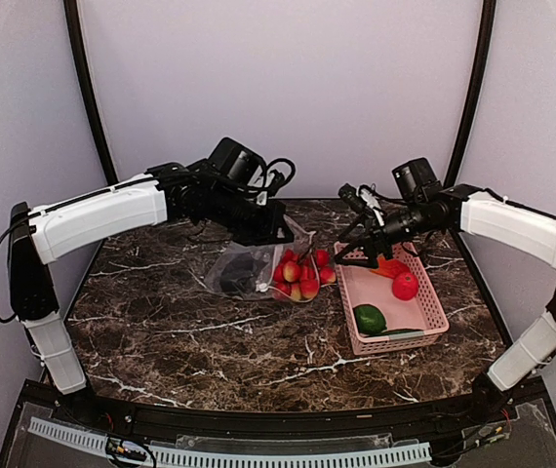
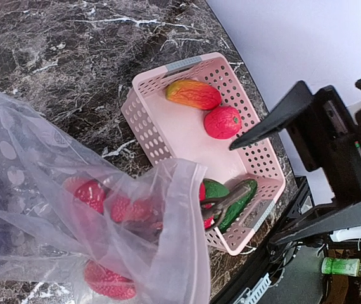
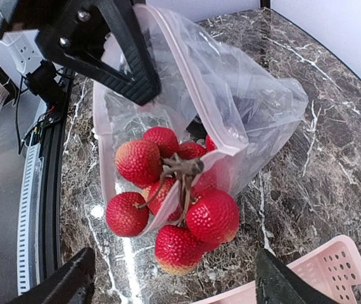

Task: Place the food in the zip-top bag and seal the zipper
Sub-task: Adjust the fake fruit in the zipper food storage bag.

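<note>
The clear dotted zip-top bag (image 1: 244, 268) lies on the table with its mouth towards the pink basket. My left gripper (image 1: 273, 232) is shut on the upper edge of that mouth and holds it open; the right wrist view shows its black finger (image 3: 126, 60) on the pale pink zipper strip (image 3: 187, 69). A cluster of red fruits (image 3: 180, 190) on a brown stem straddles the bag's lower lip, part inside and part on the table. A dark piece (image 1: 242, 273) lies deeper in the bag. My right gripper (image 3: 174, 256) is open and empty, just above and short of the cluster.
The pink basket (image 1: 434, 312) stands to the right of the bag. It holds an orange-red oval (image 2: 193, 94), a red round fruit (image 2: 222, 121), and green pieces (image 2: 231, 197). The right gripper's spread fingers (image 2: 275, 120) hang over the basket's far end.
</note>
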`<state>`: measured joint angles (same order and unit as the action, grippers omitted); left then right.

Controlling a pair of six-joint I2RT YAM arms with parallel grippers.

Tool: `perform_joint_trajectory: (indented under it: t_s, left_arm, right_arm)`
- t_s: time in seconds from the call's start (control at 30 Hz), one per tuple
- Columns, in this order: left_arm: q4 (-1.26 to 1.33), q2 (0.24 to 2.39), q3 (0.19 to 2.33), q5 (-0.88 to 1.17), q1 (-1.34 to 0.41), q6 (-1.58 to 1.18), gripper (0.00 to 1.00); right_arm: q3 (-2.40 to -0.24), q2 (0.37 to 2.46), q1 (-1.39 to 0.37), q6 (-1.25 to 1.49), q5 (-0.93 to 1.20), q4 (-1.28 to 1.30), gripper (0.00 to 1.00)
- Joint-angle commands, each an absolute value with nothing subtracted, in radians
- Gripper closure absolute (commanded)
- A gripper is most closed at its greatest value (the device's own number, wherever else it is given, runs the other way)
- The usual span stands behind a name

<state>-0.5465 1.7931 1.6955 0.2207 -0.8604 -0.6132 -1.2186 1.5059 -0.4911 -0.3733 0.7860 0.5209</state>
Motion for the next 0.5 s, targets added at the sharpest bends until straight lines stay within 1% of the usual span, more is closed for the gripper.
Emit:
perform_joint_trajectory:
  t_s: [0.0,0.07,0.13,0.33,0.47]
  left_arm:
    - [-0.520,1.721,1.708,0.273,-0.860,-0.592,0.99]
    - [-0.530,1.722,1.719,0.301,-0.861,-0.579,0.99]
    - [-0.538,1.723,1.725,0.315,-0.861,-0.569,0.99]
    - [-0.554,1.723,1.729,0.334,-0.861,-0.549,0.99]
    - [-0.551,1.723,1.724,0.341,-0.860,-0.541,0.99]
  right_arm:
    - [-1.203,1.560,-0.503,-0.526,0.830,0.513,0.13]
    - [-1.208,1.583,-0.506,-0.552,0.842,0.513,0.10]
    - [-1.215,1.601,-0.510,-0.572,0.856,0.512,0.02]
    - [-1.243,1.664,-0.531,-0.610,0.927,0.517,0.01]
    - [-1.281,1.714,-0.545,-0.665,1.046,0.573,0.01]
